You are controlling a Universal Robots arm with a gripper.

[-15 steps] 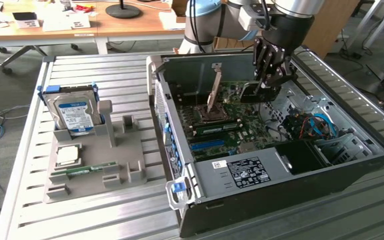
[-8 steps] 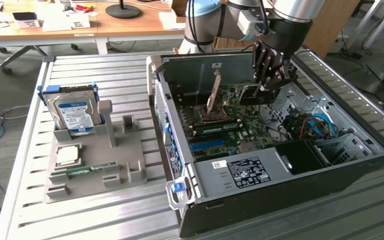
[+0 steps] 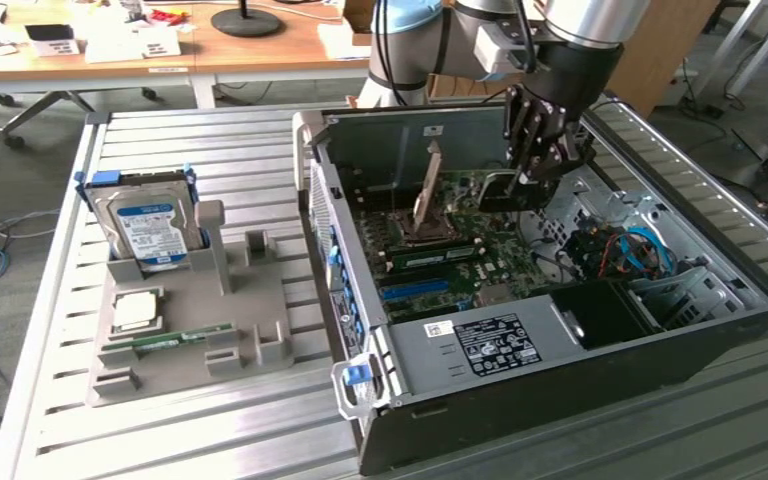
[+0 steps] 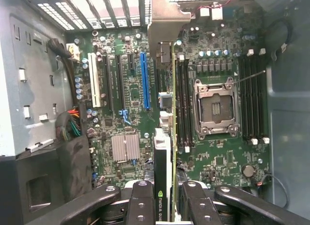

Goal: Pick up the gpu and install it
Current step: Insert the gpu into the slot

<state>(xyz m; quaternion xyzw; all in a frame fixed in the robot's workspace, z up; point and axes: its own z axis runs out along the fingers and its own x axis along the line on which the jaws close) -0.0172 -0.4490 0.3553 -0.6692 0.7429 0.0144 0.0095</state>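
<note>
While gripper [image 4: 163, 205] clamps gpu [image 4: 165, 147] — edge-on, above motherboard [image 4: 121, 94]

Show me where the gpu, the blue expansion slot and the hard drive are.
gpu [image 4: 162, 186]: wrist view, on its dark face just above the logo.
blue expansion slot [image 4: 145, 80]: wrist view, halfway along the slot on the motherboard.
hard drive [image 3: 148, 228]: exterior view, on its blue-and-white label.

Dark-faced gpu [image 4: 162, 186] stands on edge inside the case [image 4: 29, 89].

Exterior overlooks the case [image 3: 558, 400]; wrist looks closely onto its motherboard [image 4: 213, 157].
</note>
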